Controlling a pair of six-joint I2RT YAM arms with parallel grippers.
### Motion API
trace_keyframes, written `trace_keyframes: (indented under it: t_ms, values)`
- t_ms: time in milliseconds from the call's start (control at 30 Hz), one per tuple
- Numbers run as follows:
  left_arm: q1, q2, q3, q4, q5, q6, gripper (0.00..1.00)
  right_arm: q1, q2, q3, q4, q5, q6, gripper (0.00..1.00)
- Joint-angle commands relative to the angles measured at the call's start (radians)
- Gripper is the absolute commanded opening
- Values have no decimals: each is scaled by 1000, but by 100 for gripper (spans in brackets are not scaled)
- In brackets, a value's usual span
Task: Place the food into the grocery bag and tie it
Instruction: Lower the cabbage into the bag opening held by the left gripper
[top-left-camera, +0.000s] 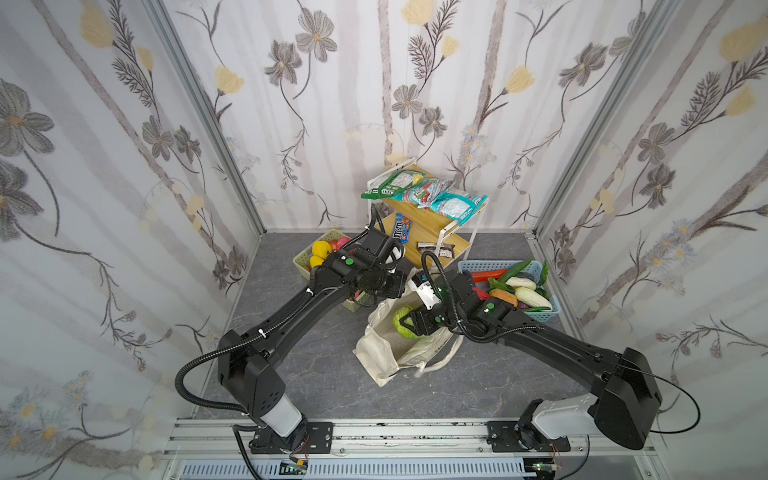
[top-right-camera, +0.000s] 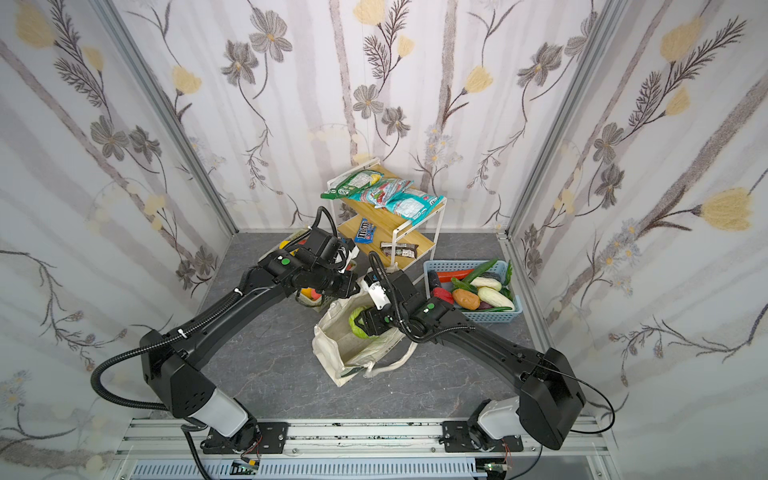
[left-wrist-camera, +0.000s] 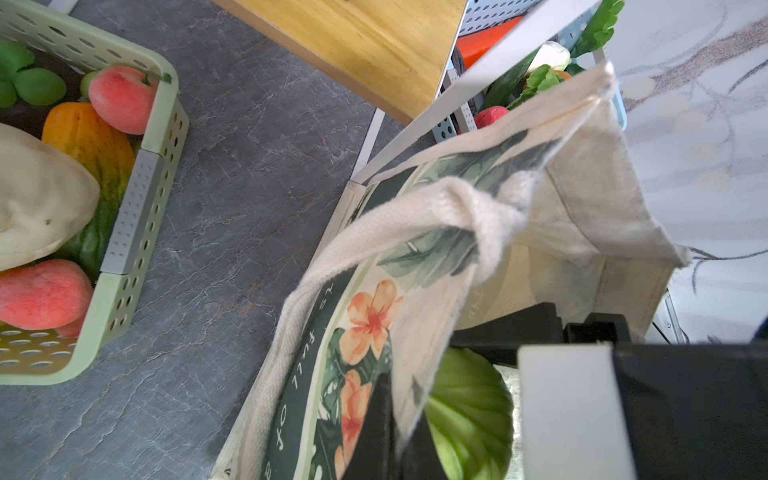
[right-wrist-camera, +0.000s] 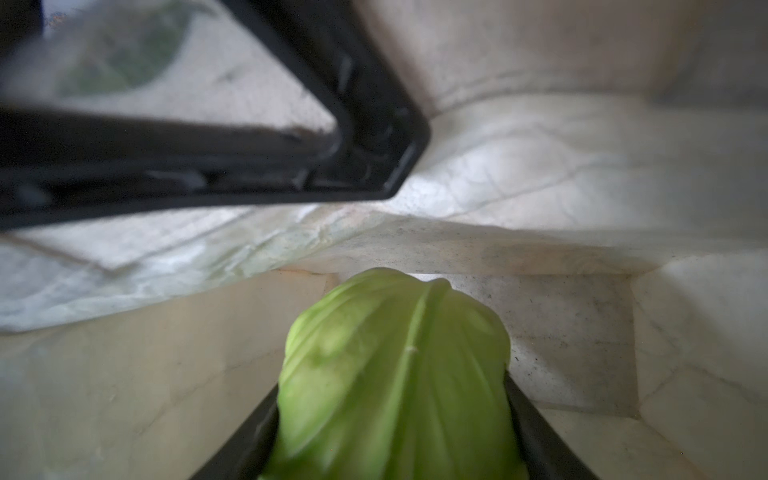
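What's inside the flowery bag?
A green cabbage, held between the fingers of the right gripper, and the bare pale lining of the bag. Anything lying beneath the cabbage and the gripper is hidden.

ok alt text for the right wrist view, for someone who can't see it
A green cabbage, gripped between two black fingers, fills the foreground inside the cream grocery bag. A blurred black frame crosses the view beyond it.
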Motion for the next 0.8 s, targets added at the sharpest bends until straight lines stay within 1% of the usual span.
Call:
trace_keyframes:
  t_ms: [0,133,267,467,767]
  values:
    - [3,-12,-5,39,9,-16,1,2,6,-23,36,-5,12,65]
    - [3,-22,-6,38,-9,-18,0,6,10,-55,30,-5,17,65]
    - [6,-29,-10,32,-35,-18,0,13,-13,-71,-27,28,10,65]
    - [7,-26,-16,40,-35,-24,0,22,-27,-88,-95,71,6,65]
    - [6,-23,-17,37,-50,-27,0,31,-14,-123,-79,89,16,65]
